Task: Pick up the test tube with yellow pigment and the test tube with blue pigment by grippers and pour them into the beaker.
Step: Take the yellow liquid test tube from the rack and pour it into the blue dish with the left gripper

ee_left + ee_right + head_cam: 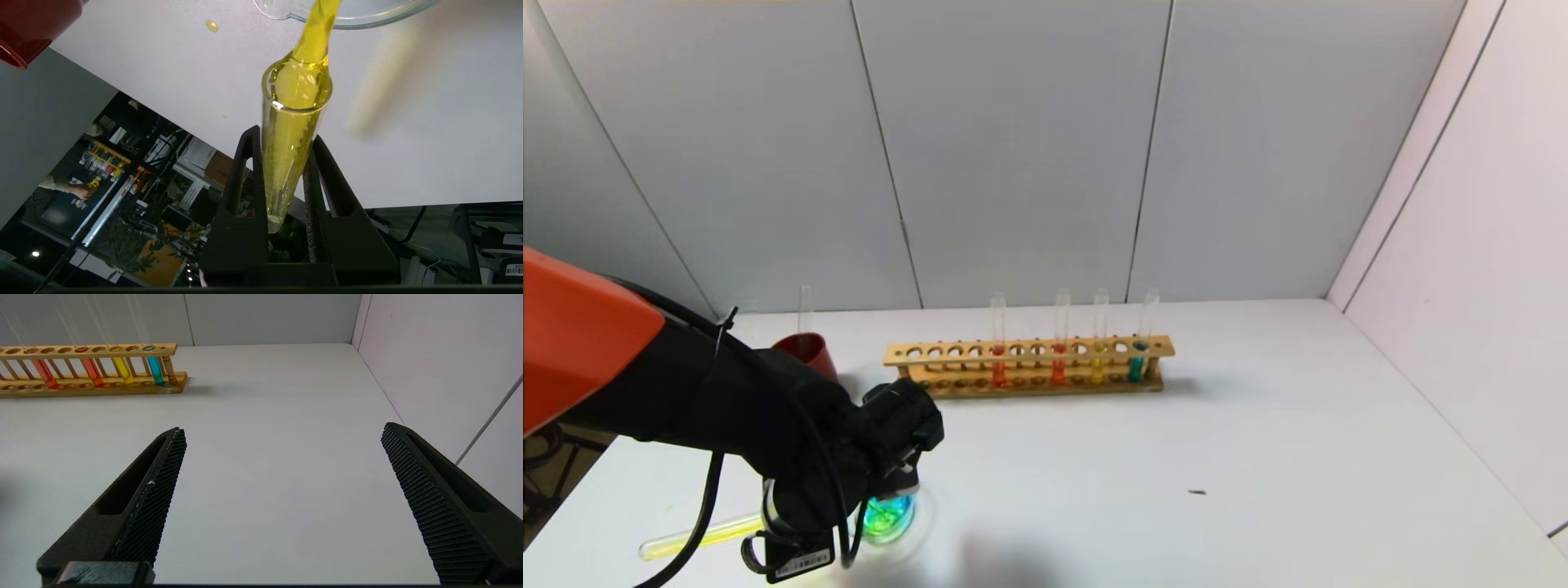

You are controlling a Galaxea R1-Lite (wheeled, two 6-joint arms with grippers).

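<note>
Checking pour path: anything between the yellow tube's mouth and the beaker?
Nothing visible. The left gripper holds the test tube with yellow pigment tipped, and the yellow stream runs straight over the beaker rim. A few drops lie on the table.

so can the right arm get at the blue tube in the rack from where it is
Probably yes: the right gripper has its jaws wide open, with only bare table before the blue tube, which stands at the rack end nearest it.
</note>
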